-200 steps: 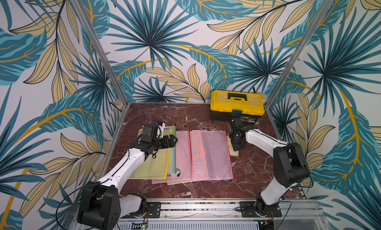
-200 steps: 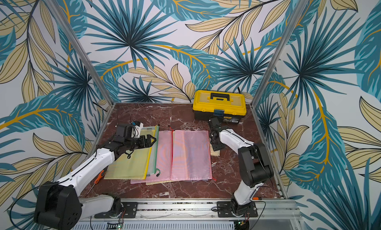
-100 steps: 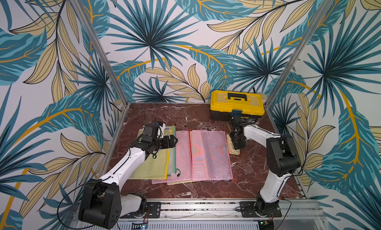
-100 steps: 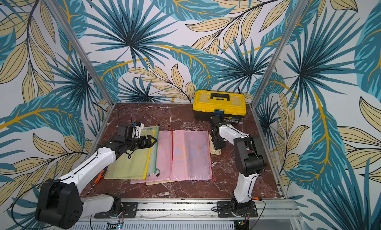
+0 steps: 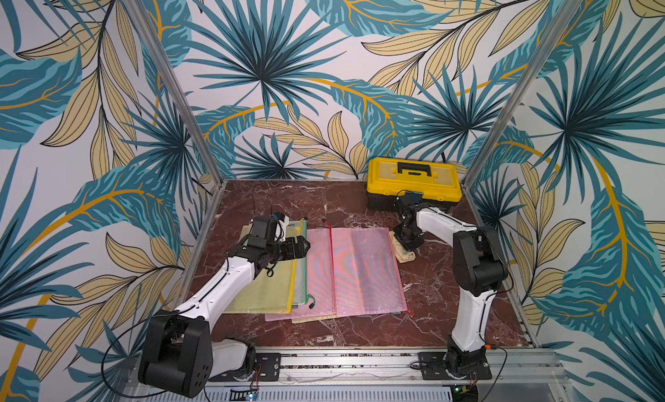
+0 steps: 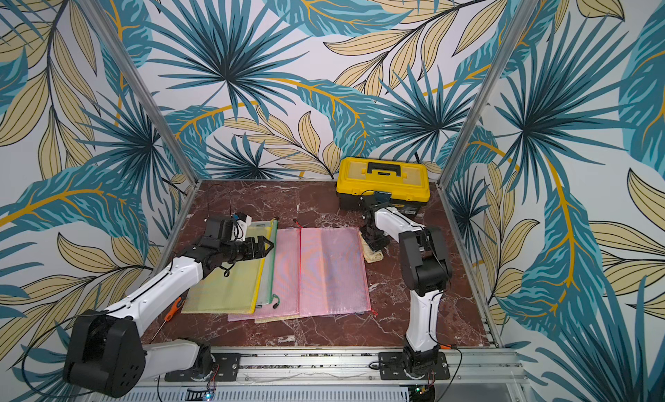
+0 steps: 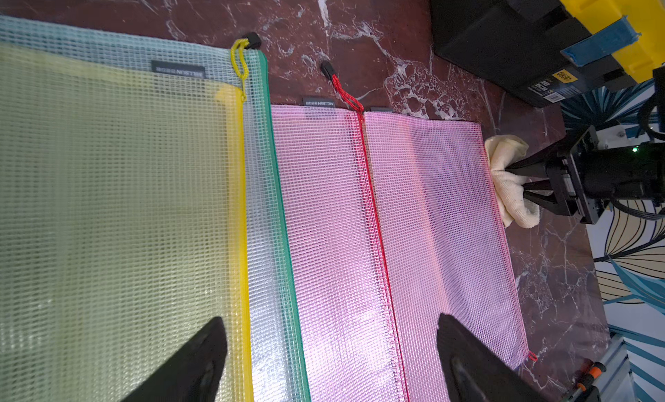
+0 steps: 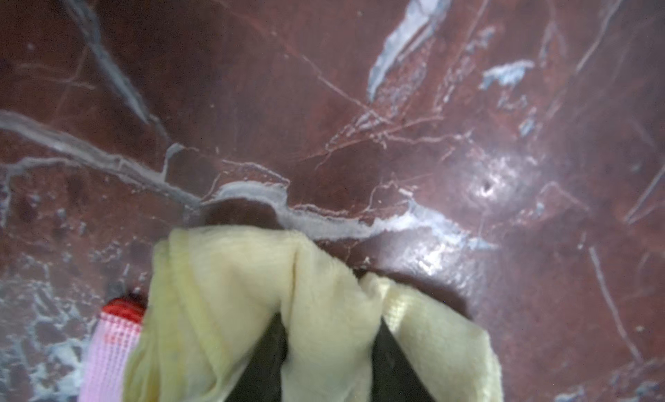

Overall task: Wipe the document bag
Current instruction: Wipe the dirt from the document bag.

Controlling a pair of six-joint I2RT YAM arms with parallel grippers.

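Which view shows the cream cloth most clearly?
The left wrist view: the cream cloth shows sharp, nearly whole beside the pink bag, with the right gripper pinching it. The right wrist view has it close but blurred and cut off. In both top views the cloth is small, partly hidden by the gripper.

Right gripper [image 7: 516, 182] is now drawn in from its earlier wider spread. Its fingers [image 8: 266, 360] pinch a fold of the cream cloth [image 8: 223, 295] between them, with loose lobes bulging either side. The elbow [image 5: 475, 263] behind the fingers now stands further inward and more upright.
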